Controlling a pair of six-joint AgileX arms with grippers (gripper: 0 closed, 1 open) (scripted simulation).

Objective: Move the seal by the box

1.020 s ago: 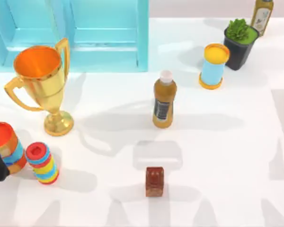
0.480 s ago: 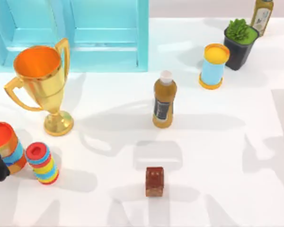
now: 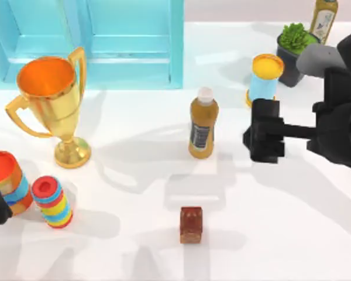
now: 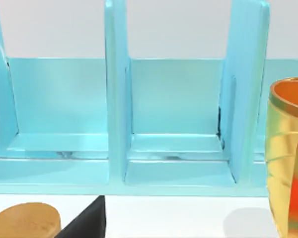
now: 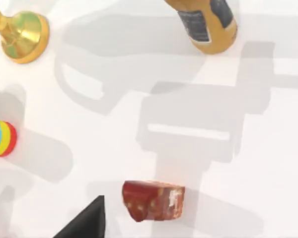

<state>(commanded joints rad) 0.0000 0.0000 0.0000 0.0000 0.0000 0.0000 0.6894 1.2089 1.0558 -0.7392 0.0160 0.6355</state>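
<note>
Jaws of the right gripper (image 3: 263, 139), whose opening cannot be told and which hold nothing, are hung right of the amber bottle (image 3: 203, 124), with the seal (image 3: 191, 224) standing upright on the desk (image 3: 281, 234) down-left of them, nearer this arm than the left.

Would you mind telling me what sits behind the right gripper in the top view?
Behind the right gripper stands the blue can with its orange-yellow top; the gripper covers part of the can's base, so its foot can be seen only in part.

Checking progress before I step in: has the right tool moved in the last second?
Yes. The right tool has come in from the table's right side and now hovers right of the amber bottle, short of the seal, which stands untouched.
</note>
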